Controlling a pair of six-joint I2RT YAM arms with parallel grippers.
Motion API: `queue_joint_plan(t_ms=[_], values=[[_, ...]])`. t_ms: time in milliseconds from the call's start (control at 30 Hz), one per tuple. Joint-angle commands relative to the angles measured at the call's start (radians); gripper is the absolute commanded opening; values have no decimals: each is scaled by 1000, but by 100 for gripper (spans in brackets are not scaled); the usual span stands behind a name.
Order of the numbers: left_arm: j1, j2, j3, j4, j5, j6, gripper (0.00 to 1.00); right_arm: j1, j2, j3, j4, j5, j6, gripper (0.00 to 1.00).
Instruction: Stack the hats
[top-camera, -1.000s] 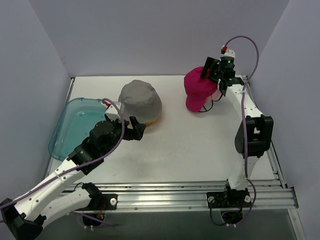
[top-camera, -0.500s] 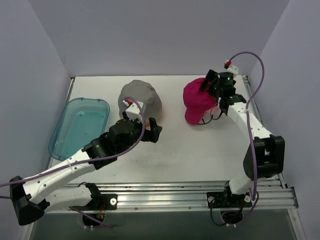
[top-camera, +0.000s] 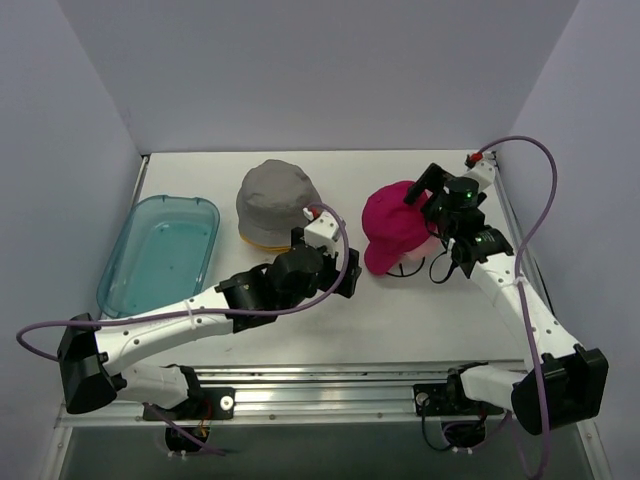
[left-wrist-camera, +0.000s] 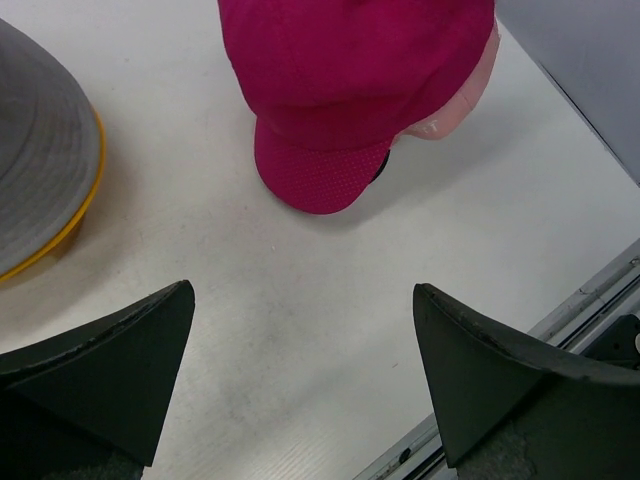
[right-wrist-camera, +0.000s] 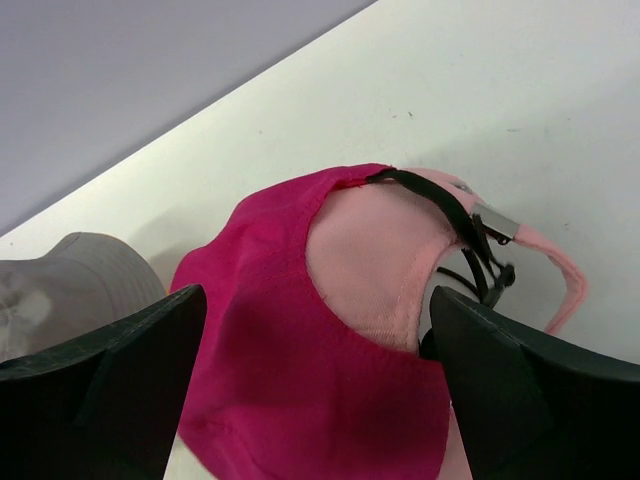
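Observation:
The grey bucket hat (top-camera: 275, 198) sits on the yellow bucket hat, of which only the brim (top-camera: 262, 240) shows. To their right the magenta cap (top-camera: 393, 222) lies over the light pink cap (right-wrist-camera: 380, 260), brim toward the near side. My right gripper (top-camera: 432, 225) straddles the back of these two caps. Its jaws stand wide, and the caps fill the gap between the fingers (right-wrist-camera: 318, 292). My left gripper (top-camera: 352, 275) hangs open and empty over bare table, just short of the magenta brim (left-wrist-camera: 320, 185). The grey hat (left-wrist-camera: 40, 150) is at its left.
A translucent teal tray (top-camera: 160, 250) lies at the left. The table's near edge has a metal rail (top-camera: 400, 385). Walls close in the back and both sides. A black strap and buckle (right-wrist-camera: 490, 250) hang at the back of the caps.
My left arm swung right, from beside the tray and grey hat to in front of the magenta cap. The right gripper came toward the near side, and both caps moved with it.

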Motion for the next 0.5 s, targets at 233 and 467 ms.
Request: queue_joint_plan(t_ms=[233,467], values=[[-14,108,115,198,18,35,100,-39,-42,193,-212,45,-91,91],[-6,276,260,203,28,38,93,-197,-68,150,-180,-54,-96,78]])
